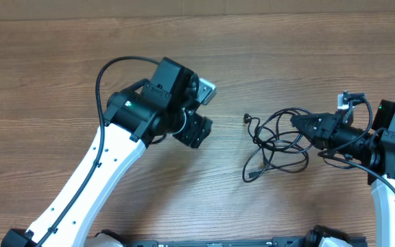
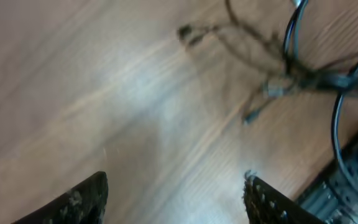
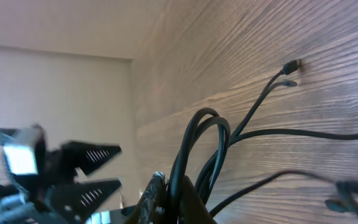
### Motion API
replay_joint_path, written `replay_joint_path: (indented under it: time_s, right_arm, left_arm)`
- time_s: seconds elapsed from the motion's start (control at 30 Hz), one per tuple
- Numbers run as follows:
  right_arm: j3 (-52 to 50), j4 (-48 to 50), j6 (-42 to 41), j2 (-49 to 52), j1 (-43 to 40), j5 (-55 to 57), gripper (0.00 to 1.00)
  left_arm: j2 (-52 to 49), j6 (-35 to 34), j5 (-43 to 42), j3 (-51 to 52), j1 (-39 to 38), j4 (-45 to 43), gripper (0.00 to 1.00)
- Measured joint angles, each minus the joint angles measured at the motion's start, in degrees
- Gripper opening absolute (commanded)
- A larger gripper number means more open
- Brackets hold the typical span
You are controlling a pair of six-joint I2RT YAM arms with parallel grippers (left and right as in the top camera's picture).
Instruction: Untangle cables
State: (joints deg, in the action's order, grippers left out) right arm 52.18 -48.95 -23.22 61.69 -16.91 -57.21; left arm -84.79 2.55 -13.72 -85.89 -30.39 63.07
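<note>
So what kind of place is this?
Probably a robot lab workbench: two white robot arms sit at a wooden table, and the right gripper holds a tangle of thin black cables.

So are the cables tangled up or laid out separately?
Tangled. The cables form one bundle of crossing loops, the right gripper pinching some strands; only a couple of plug ends stick out.
</note>
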Motion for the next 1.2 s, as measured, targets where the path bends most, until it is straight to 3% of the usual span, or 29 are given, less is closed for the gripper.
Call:
replay_joint_path:
  time_s: [0.07, 0.23, 0.33, 0.5, 0.63, 1.0, 1.07, 1.13, 1.2]
  right_arm:
    - [0.00, -0.92, 2.34, 0.00, 0.00, 0.02, 0.04]
    - [0.00, -2.10, 7.06, 0.00, 0.00, 0.00, 0.04]
    - [0.00, -2.01, 8.50, 0.00, 0.00, -0.02, 0.04]
    - [0.00, -2.05, 10.14, 0.00, 0.00, 0.02, 0.04]
    - [0.00, -2.08, 10.54, 0.00, 0.00, 0.90, 0.04]
    - [0.00, -2.73, 11.06, 0.00, 0.02, 0.37, 0.04]
    - [0.00, -2.93, 11.08, 0.00, 0.00, 0.39, 0.04]
    - [0.00, -2.93, 11.15, 0.00, 0.00, 0.39, 0.04]
    - [0.00, -2.95, 11.19, 0.00, 0.00, 0.39, 0.04]
  left_arm:
    - [0.00, 1.55, -2.64, 0.02, 0.00, -4.98, 0.99]
    - [0.00, 0.96, -16.06, 0.02, -0.07, -16.74, 1.00]
    - [0.00, -1.49, -22.84, 0.02, -1.62, -17.86, 1.00]
    - [-0.44, -3.15, -25.99, 0.02, -8.28, -17.68, 1.00]
    - [-1.16, -4.37, -22.95, 0.02, -13.92, -17.14, 0.99]
    - [-6.95, -7.98, -9.75, 0.02, -20.02, -16.00, 0.70]
    - [-9.07, -8.22, -9.42, 0.02, -20.65, -16.24, 0.62]
    - [-9.88, -8.55, -9.35, 0.02, -21.03, -16.41, 0.47]
    - [-10.12, -8.46, -9.20, 0.02, -21.44, -16.44, 0.41]
